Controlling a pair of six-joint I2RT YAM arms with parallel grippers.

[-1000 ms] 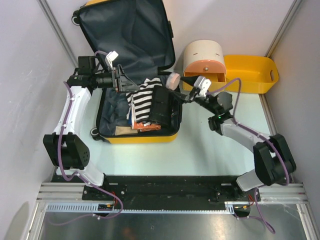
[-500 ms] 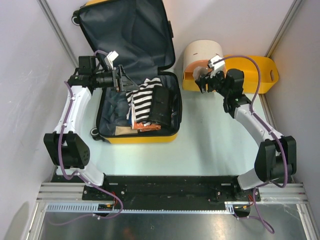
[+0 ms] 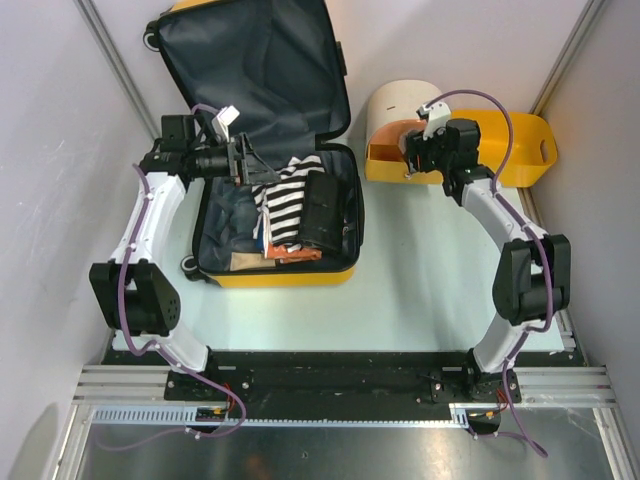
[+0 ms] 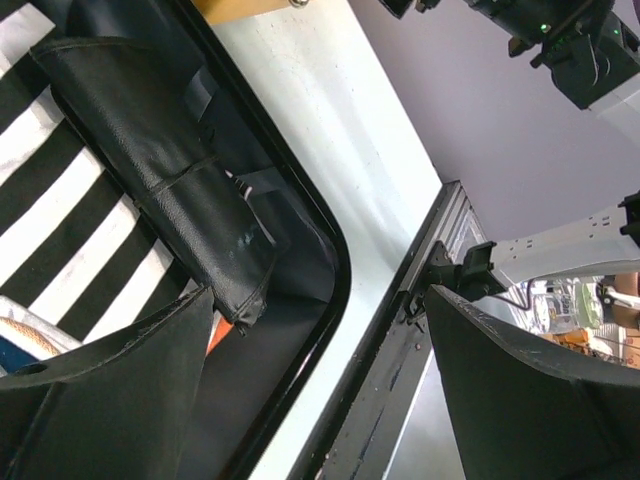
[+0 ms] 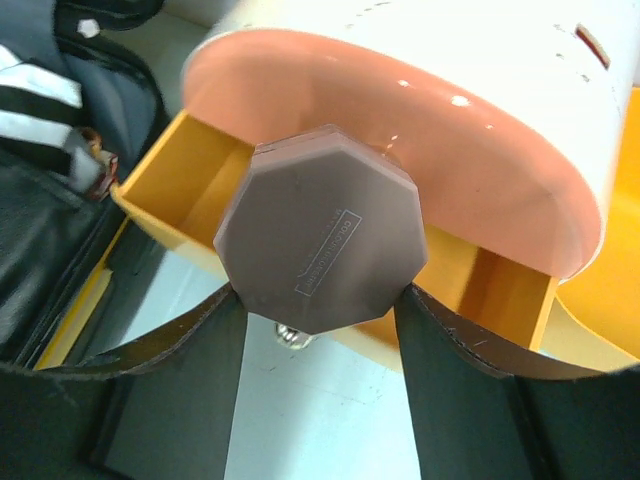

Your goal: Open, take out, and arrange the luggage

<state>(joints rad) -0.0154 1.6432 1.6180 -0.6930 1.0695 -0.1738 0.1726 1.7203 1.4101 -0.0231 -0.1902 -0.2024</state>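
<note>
We see the right gripper [image 5: 318,300] clamping an octagonal case [image 5: 320,235] just before the open drawer [image 5: 195,175], the suitcase [image 3: 285,276] lying well to its left, beneath the spread-open left gripper [image 3: 270,176].

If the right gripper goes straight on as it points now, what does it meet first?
Probably the pink face of the round box, right behind the octagonal piece the right gripper holds; depth is unclear.
</note>
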